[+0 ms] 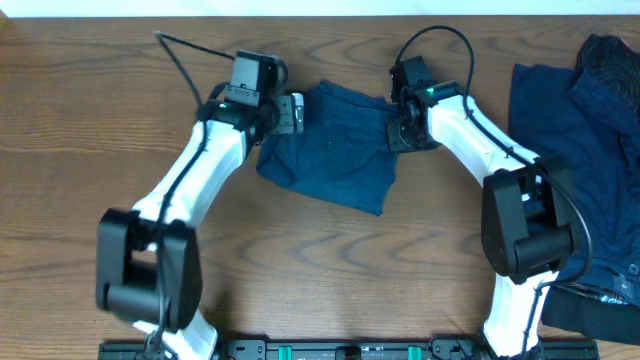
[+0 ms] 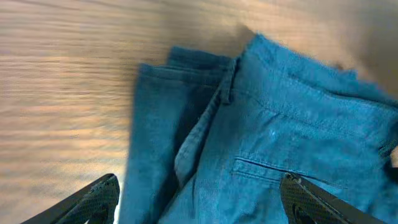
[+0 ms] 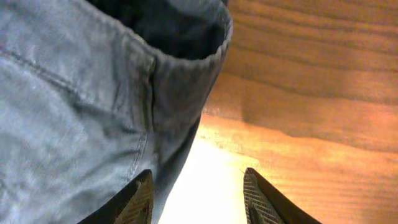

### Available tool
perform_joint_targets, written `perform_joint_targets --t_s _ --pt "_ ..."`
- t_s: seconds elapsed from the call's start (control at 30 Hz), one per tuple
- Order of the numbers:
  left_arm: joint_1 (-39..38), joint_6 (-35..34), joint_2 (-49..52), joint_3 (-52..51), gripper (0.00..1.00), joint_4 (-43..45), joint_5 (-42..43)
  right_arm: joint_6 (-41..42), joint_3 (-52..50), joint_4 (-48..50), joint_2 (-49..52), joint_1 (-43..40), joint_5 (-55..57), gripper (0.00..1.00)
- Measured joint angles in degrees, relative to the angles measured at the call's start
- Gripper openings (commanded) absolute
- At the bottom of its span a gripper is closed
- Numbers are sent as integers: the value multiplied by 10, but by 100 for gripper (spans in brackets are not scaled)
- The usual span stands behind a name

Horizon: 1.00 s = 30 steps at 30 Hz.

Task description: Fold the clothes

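The shorts (image 1: 330,150) are laid folded in the middle of the counter (image 1: 100,120), and more clothes (image 1: 590,120) are heaped at its right edge. The left pincer (image 1: 296,112) is held well above the far left part of the shorts, jaws spread wide, nothing gripped. The right pincer (image 1: 398,132) is held at the shorts' right edge, likewise spread and empty.
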Motion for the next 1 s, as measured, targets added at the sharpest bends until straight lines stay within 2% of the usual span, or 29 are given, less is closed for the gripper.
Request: perform_joint_targets --t_s 0.23,0.27,0.33,0.37,0.43,0.47,0.83,1.0 --pt "-1 40 74 0 82 24 34 10 -1 -19 0 0 -7 45" --pt "-1 44 81 0 76 27 44 12 -1 -20 0 0 -8 45" --pt "-1 46 90 0 58 30 62 14 -1 -21 0 0 -8 45" --pt "-1 53 93 0 46 31 71 16 -1 -21 0 0 -8 45" --pt "-1 53 96 0 14 31 81 18 -1 -22 0 -1 -9 43" --pt "-1 56 96 0 6 31 84 18 -1 -23 0 -1 -9 41" --pt "11 59 51 0 6 24 102 69 -2 1 -14 -44 -28 45" --pt "16 24 26 0 6 23 103 79 -2 23 -26 -76 -74 43"
